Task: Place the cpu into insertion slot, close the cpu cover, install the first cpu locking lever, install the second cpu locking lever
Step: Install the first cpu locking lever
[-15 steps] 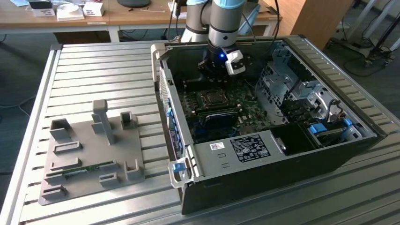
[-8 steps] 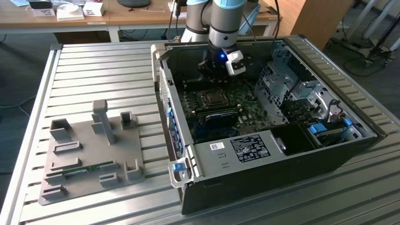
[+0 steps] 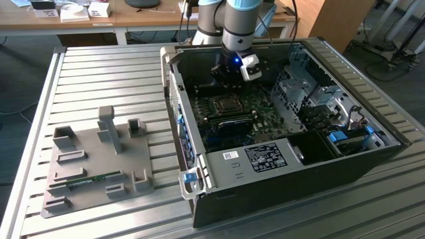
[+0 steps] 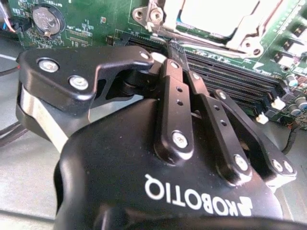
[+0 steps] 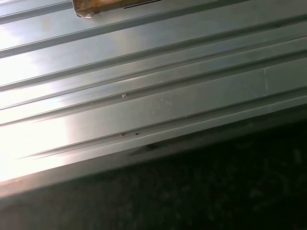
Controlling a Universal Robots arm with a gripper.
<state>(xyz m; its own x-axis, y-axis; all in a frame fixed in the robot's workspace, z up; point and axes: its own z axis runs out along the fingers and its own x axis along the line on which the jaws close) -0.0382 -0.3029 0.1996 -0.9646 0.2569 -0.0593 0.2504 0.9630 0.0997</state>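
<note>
While its fingers (image 4: 173,76) are pressing together, end effector (image 4: 176,51) is hovering near memory slots (image 4: 230,80) and insertion slot (image 3: 226,103), drive cage (image 3: 302,88) alongside.

Ribbed grey metal surface (image 5: 158,96) with bright glare; brown object (image 5: 105,5) lies on it; dark area (image 5: 192,191) borders the metal.

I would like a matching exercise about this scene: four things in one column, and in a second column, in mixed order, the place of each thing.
Things:
1. gripper
2. grey tray
3. round battery
4. cpu

Places:
A. on the slatted table, at the exterior view's left of the computer case
B. flat on the green board, away from the socket
C. edged by a silver metal frame
D. inside the open case, above the board

Pairs: 1-D, 2-A, 3-B, 4-C
</note>
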